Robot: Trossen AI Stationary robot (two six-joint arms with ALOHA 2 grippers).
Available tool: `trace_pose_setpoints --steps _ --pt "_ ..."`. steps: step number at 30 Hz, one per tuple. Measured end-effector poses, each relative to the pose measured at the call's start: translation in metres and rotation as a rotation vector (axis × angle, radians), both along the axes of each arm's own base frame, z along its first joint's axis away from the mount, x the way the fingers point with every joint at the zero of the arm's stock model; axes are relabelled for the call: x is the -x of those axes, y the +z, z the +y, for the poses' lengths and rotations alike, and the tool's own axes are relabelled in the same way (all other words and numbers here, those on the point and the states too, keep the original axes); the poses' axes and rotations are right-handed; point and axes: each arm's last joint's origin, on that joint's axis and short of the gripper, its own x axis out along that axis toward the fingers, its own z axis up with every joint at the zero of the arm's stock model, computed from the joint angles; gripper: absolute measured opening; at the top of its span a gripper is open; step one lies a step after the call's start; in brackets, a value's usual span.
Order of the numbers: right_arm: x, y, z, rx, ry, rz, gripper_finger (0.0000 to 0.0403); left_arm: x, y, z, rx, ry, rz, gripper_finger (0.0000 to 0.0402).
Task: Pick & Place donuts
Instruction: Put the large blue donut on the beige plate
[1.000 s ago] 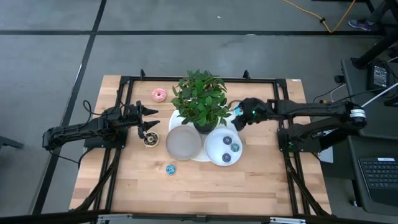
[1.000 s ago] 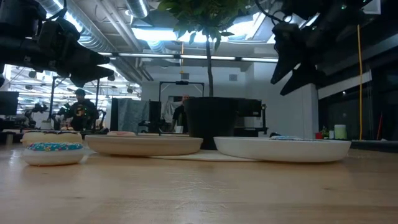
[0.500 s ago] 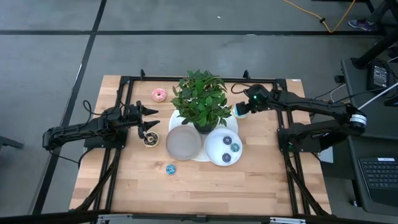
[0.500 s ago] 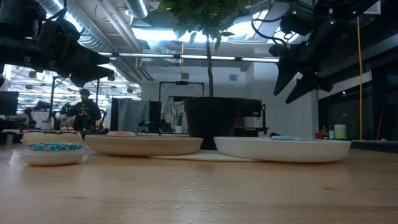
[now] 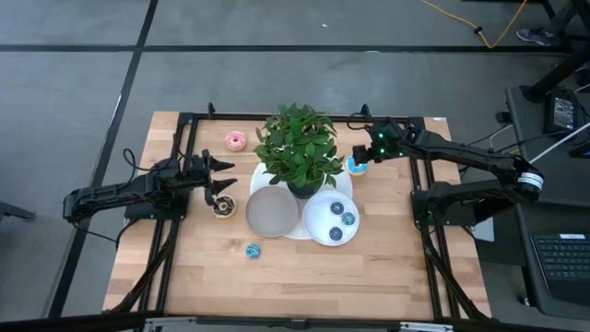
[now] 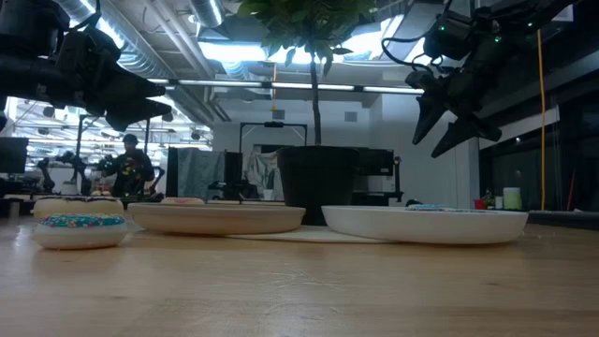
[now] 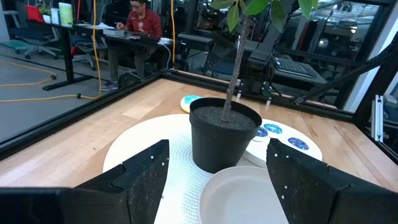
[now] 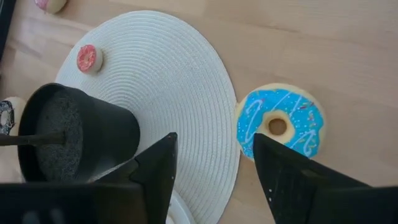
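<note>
Hovering right of centre in the upper half of the high view, the right tool (image 5: pixel 359 154) has its fingers spread and empty — the blue donut (image 5: pixel 354 166) lies flat on the counter (image 5: pixel 184 267) just beneath it, beside the round white mat (image 8: pixel 180 81). The left tool (image 5: pixel 219 175) waits spread, mid-left — much farther away.

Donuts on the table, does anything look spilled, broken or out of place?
Nothing is spilled or broken. The donuts are scattered: a blue donut lies on the bare table just off the white mat, under the open right pincer.
</note>
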Motion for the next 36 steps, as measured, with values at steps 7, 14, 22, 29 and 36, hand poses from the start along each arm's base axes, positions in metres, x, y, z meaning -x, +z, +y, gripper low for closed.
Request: trace_pose_setpoints --steps 7,14,22,29,36 --pt "0.000 0.015 -0.009 0.022 -0.033 -0.030 0.0266 0.000 0.000 0.000 0.000 0.000 0.000 0.0260" --pt "0.001 0.040 -0.018 0.062 -0.055 -0.067 0.0310 0.000 0.000 0.000 0.000 0.000 0.000 0.0260" --pt "0.007 0.075 -0.028 0.112 -0.077 -0.087 0.0319 0.000 0.000 0.000 0.000 0.000 0.000 0.0260" --pt "0.017 0.097 -0.033 0.152 -0.064 -0.049 0.0316 0.000 0.000 0.000 0.000 0.000 0.000 0.0260" --pt "0.027 0.092 -0.037 0.185 0.051 0.094 0.0316 0.000 0.000 0.000 0.000 0.000 0.000 0.0260"
